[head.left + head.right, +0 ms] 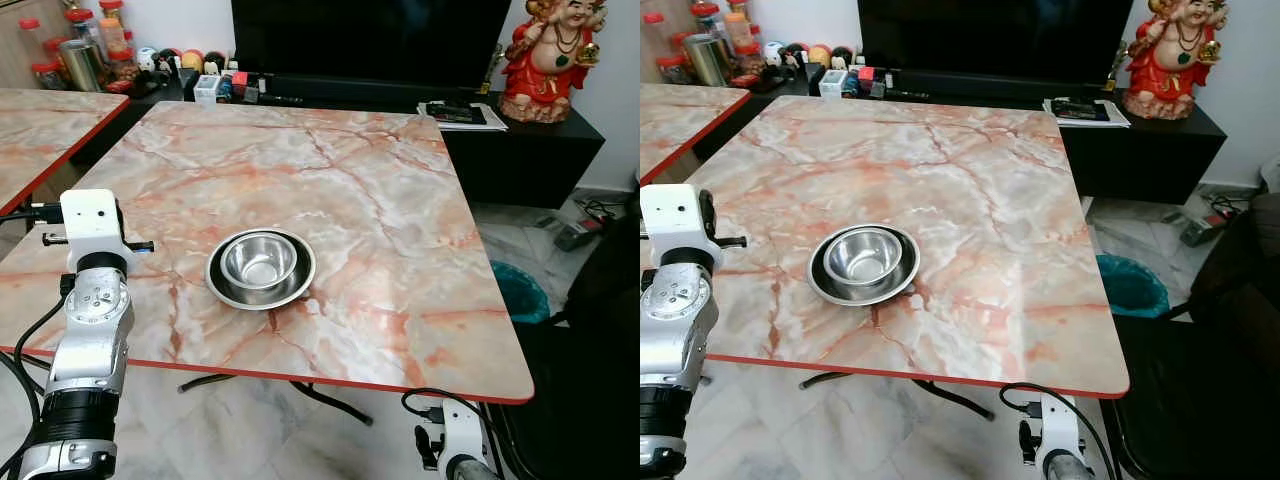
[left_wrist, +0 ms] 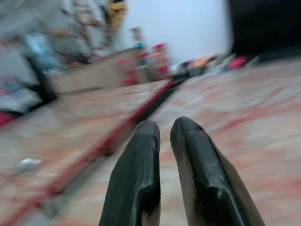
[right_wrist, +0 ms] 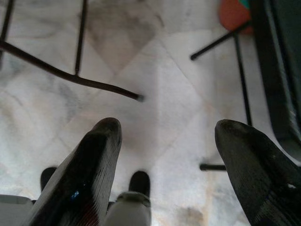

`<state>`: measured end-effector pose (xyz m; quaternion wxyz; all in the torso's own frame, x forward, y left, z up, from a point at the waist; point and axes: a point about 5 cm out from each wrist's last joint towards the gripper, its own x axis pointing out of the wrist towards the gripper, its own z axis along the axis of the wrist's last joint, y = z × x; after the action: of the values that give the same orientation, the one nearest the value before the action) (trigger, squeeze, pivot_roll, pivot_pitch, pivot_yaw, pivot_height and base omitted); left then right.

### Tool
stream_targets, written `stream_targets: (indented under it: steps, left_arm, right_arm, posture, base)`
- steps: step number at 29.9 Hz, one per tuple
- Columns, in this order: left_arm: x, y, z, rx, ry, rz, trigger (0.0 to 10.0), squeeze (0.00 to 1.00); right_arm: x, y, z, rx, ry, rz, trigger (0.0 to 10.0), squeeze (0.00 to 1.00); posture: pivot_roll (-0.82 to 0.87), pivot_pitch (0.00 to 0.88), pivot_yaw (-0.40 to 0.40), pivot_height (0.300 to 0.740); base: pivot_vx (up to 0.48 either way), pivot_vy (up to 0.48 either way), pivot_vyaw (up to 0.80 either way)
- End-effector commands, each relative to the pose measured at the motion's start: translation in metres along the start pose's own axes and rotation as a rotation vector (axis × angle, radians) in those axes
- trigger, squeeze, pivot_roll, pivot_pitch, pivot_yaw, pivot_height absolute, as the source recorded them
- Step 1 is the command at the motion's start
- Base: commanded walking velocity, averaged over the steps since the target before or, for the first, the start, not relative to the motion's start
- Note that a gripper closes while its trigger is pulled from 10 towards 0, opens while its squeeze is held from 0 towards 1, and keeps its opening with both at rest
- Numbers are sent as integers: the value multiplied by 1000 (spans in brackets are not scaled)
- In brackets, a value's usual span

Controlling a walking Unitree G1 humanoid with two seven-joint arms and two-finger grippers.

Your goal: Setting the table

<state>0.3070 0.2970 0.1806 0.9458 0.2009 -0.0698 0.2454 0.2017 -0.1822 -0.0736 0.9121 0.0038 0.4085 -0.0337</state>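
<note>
Sitting near table [image 1: 400,330] front edge, bowl [image 1: 262,262] in plate [image 1: 225,290], left end effector [image 2: 164,136] seemingly closed

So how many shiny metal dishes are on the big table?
2, stacked near the table's front edge: a steel bowl sitting inside a wider steel plate. Another dish could be hidden under them; the views cannot show it.

The right tool [image 3: 164,141], its two black fingers [image 3: 87,174] spread wide apart, points down at a pale marble-tiled floor [image 3: 160,70]. Thin dark desk legs [image 3: 70,75] cross the frame's upper left; another dark leg [image 3: 242,80] runs at right.
</note>
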Motion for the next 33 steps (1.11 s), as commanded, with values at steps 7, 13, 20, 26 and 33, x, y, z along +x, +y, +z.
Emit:
stream_targets:
  steps: [7,13,20,26,33]
  left_arm:
    - [-30,59,-71,296,240,253,10000,0]
    - [-59,84,-106,430,365,386,10000,0]
    - [-95,94,-143,496,539,468,10000,0]
    - [-131,62,-183,377,753,312,10000,0]
    - [-147,2,-194,84,825,-12,10000,0]
  right_arm:
    - [0,-3,0,9,-9,-13,10000,0]
    - [0,0,0,10,-7,-9,10000,0]
    - [0,1,-1,16,-6,-10,10000,0]
    - [-1,0,-2,21,-2,-13,10000,0]
    - [-1,-1,-3,15,5,-16,10000,0]
  posture:
    - [63,0,-31,714]
    - [70,0,-29,714]
    - [71,0,-23,714]
    - [66,0,-19,714]
    - [57,0,-23,714]
  base:
    - [0,0,0]
    - [0,0,0]
    - [0,0,0]
    - [0,0,0]
    - [0,0,0]
